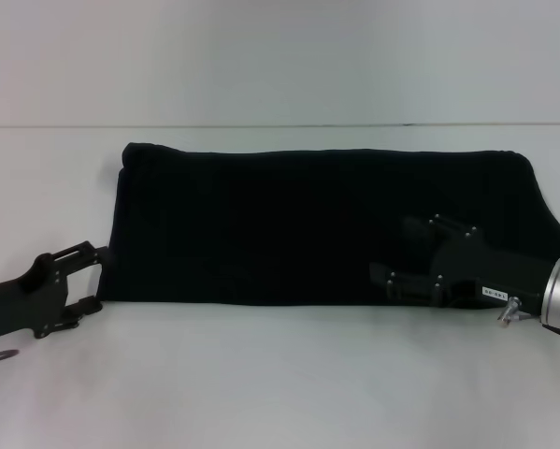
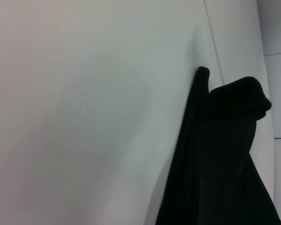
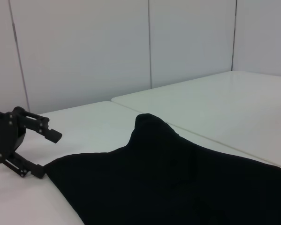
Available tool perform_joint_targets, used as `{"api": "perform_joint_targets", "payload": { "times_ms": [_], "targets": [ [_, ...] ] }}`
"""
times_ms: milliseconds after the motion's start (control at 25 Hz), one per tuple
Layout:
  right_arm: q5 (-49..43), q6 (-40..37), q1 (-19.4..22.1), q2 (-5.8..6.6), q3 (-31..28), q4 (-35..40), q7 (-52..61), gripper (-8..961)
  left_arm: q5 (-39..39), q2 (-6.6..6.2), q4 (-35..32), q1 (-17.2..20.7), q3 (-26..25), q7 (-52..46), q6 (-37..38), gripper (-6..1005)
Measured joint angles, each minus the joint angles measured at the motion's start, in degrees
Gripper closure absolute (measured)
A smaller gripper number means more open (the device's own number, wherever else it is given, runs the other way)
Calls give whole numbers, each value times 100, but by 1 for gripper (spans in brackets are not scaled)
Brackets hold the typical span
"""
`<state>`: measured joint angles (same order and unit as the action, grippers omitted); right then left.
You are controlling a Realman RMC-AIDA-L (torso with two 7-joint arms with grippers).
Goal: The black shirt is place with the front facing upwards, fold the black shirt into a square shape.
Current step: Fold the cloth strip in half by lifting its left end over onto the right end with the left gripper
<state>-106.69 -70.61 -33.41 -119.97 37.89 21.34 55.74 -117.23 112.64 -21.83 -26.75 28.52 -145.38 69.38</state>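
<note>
Shirt [image 1: 298, 224] lies folded into a long band, both open grippers, left [image 1: 91, 276] and right [image 1: 406, 253], empty at its left end and over its right part; next, I judge, grip and fold sideways.

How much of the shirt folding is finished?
The plain black cloth shirt already lies folded into a long band across the white table, with no lettering showing. Now the left end effector sits open at its left edge, and the right end effector open over its right part. Folding the band into a square is still left.
</note>
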Motion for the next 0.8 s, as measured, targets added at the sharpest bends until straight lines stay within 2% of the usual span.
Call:
{"api": "perform_joint_targets", "payload": {
  "times_ms": [360,600,800],
  "targets": [
    [0,-15,2,0,-7,2,21,9,-2,28,262,-339,109,81,-349,137],
    [0,-22,2,0,-36,2,24,9,22,85,192,-401,152,170,-510,138],
    [3,-63,1,2,-61,3,25,8,11,85,151,-447,243,235,-567,212]
  ]
}}
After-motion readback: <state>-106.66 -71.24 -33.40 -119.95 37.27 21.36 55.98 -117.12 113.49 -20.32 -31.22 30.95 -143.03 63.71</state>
